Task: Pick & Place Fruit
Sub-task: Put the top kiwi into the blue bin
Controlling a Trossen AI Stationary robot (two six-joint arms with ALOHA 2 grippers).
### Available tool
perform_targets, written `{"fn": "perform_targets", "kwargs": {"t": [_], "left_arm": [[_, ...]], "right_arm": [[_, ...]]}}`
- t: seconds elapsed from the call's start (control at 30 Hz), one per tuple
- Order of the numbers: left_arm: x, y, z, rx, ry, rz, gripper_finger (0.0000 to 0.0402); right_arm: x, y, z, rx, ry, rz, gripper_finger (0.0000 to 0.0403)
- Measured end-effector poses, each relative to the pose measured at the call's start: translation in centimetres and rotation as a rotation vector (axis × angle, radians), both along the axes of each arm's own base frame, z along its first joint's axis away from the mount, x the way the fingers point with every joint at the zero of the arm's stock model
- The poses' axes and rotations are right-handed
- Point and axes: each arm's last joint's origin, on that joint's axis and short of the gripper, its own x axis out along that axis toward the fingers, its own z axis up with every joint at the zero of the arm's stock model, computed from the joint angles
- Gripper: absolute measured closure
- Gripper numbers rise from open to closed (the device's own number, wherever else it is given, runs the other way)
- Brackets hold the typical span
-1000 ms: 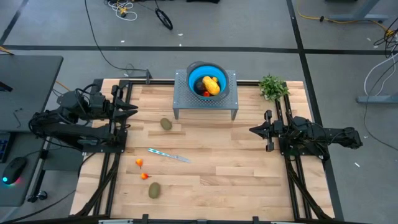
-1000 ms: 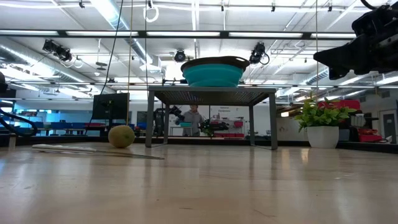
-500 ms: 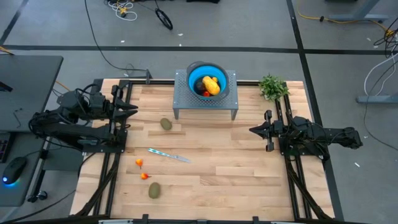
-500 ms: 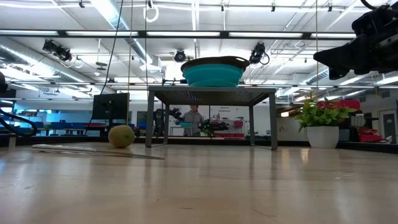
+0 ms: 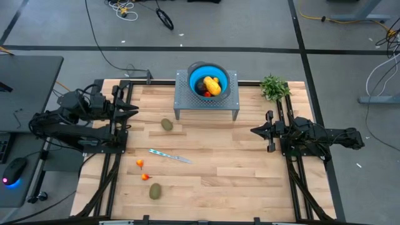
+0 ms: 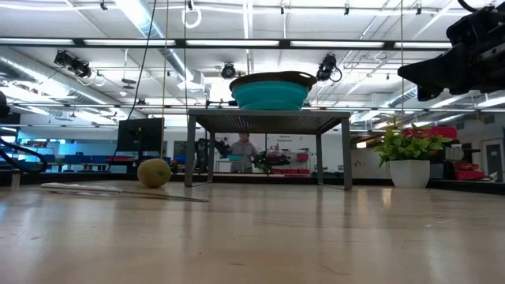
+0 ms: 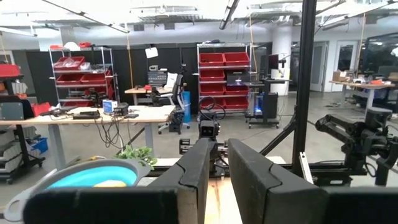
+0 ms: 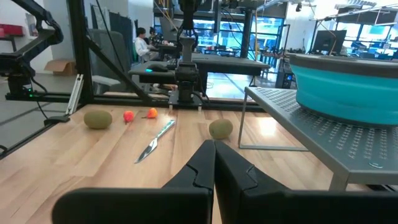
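Two empty tools (image 5: 132,110) (image 5: 255,130), one closed and one partly open, flank the wooden table (image 5: 237,162); shelving lines the room.

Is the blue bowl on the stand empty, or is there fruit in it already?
Not empty. The high view shows the blue bowl on the stand holding a yellow-orange fruit and something red beside it.

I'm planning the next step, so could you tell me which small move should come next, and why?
Probably the left gripper should move toward the kiwi beside the stand. Both arms wait at the table's sides, the right gripper shut and holding nothing. The bowl already holds yellow fruit, while that kiwi, another kiwi and two red fruits lie on the table, the first nearest the left arm.
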Motion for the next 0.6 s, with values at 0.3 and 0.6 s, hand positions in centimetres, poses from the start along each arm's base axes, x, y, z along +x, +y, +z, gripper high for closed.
{"fn": "perform_targets", "kwargs": {"t": [0.3, 0.6], "left_arm": [[0.0, 0.04, 0.0, 0.087, 0.005, 0.028, 0.0334], [0.0, 0.03, -0.01, 0.065, 0.004, 0.022, 0.0334]], "right_arm": [[0.0, 0.0, 0.0, 0.0, 0.0, 0.0, 0.0396], [0.0, 0.0, 0.0, 0.0, 0.0, 0.0, 0.0396]]}}
